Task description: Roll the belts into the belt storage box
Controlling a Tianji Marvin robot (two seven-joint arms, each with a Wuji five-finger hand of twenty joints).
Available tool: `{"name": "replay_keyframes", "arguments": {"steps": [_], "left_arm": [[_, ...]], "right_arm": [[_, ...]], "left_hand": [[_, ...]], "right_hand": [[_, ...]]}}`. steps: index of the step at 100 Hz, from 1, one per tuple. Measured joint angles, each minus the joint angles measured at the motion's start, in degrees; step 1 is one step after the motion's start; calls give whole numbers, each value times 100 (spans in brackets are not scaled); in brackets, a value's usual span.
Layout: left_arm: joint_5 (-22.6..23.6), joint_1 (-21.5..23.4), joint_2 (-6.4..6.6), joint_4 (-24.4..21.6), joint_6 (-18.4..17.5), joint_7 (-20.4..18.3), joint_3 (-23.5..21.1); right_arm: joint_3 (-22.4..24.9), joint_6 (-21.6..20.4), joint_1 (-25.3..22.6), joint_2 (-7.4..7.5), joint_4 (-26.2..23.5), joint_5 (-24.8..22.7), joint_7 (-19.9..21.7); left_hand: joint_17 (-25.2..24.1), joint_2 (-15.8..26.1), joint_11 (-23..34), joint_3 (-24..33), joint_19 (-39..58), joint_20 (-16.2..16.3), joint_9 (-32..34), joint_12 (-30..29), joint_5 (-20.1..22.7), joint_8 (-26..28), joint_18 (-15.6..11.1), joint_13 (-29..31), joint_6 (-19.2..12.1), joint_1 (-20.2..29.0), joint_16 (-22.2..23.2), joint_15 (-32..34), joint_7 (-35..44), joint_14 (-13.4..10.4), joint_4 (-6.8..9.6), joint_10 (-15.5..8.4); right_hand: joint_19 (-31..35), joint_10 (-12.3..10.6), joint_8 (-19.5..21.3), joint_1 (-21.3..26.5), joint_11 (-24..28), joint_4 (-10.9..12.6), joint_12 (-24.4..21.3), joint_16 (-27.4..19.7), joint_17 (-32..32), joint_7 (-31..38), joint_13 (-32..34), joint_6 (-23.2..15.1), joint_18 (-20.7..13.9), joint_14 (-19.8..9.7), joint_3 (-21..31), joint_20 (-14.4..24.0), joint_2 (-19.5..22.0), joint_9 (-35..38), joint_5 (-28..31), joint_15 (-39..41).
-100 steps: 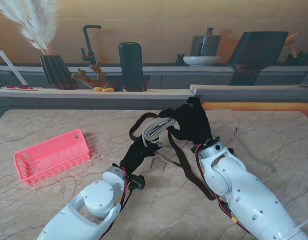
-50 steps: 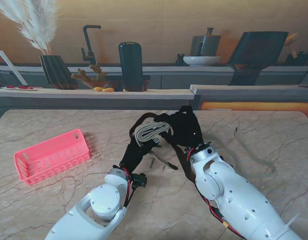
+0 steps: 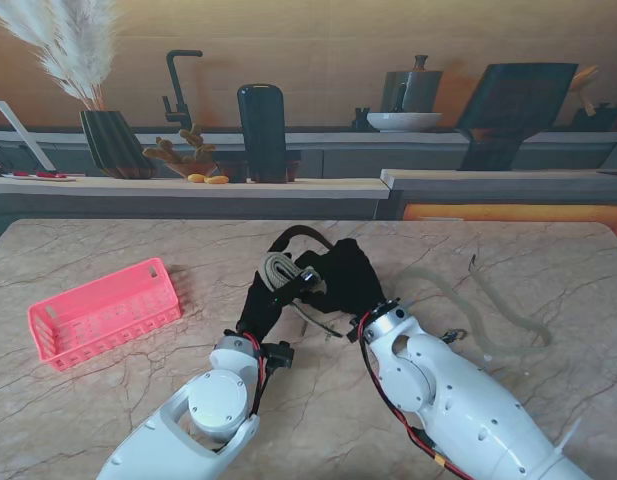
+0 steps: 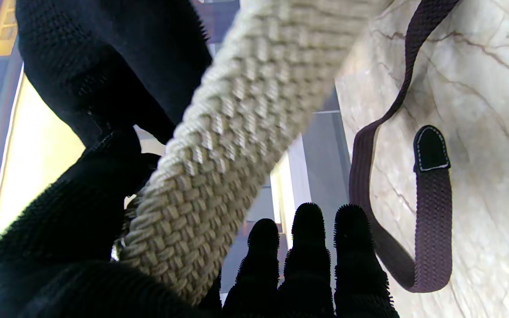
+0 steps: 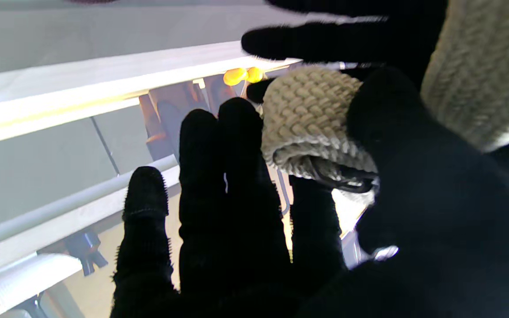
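Left hand (image 3: 271,300): clamped on the beige belt (image 3: 279,268), centre frame, coil lifted off the marble.
Right hand (image 3: 345,283): fingers curled round the same coil.
Risk: loosen either grip and the roll springs open, I reckon.
Dark belt (image 4: 431,212): lying slack on the table.
Pink storage box (image 3: 103,310): left of frame, well apart.

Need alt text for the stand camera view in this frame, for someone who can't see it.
Two black-gloved robot hands, the left hand and the right hand, meet mid-table on a rolled beige belt. A dark belt loops behind them, and a pale belt snakes across the marble table to the right. A pink basket sits far left.
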Motion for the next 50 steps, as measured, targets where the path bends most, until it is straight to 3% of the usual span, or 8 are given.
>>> {"name": "replay_keyframes", "arguments": {"steps": [14, 35, 46, 50], "left_arm": [[76, -56, -53, 5, 50, 155, 29], [144, -43, -170, 13, 104, 555, 78], [180, -17, -199, -17, 113, 583, 54], [177, -6, -202, -36, 113, 583, 44]], "right_arm": [[-81, -55, -12, -63, 62, 114, 6], [-52, -78, -17, -82, 70, 184, 114], [26, -78, -65, -75, -4, 230, 396], [51, -78, -89, -68, -36, 240, 471]], "left_hand": [[153, -25, 310, 191, 307, 132, 277, 55, 18, 260, -4, 240, -1, 279, -45, 224, 151, -81, -48, -129], [874, -41, 938, 292, 1071, 461, 1718, 388, 47, 713, 73, 1385, 237, 646, -29, 1023, 2063, -153, -119, -317], [1222, -95, 1041, 389, 1396, 562, 2497, 912, 203, 792, 140, 1975, 295, 1069, 59, 1447, 2528, -158, -185, -386], [1302, -163, 955, 403, 1501, 594, 2685, 1089, 330, 818, 157, 2067, 298, 1277, 64, 1499, 2612, -158, -296, -388]], "right_hand": [[0, -49, 147, -49, -7, -3, -2, 0, 0, 379, 0, 617, 49, -45, -119, 0, 0, 0, 13, 0], [0, -75, 400, -50, 45, -6, 24, 0, -19, 390, -46, 644, 56, -94, -131, -3, 58, -290, -175, -168], [0, -190, 954, -174, 13, -3, 124, -15, -72, 84, -213, 645, 64, -236, 133, -4, 126, -731, -500, -319], [0, -235, 1291, -312, 3, 249, 165, -29, -95, -199, -260, 645, 68, -275, 252, -4, 202, -890, -514, -374]]}}
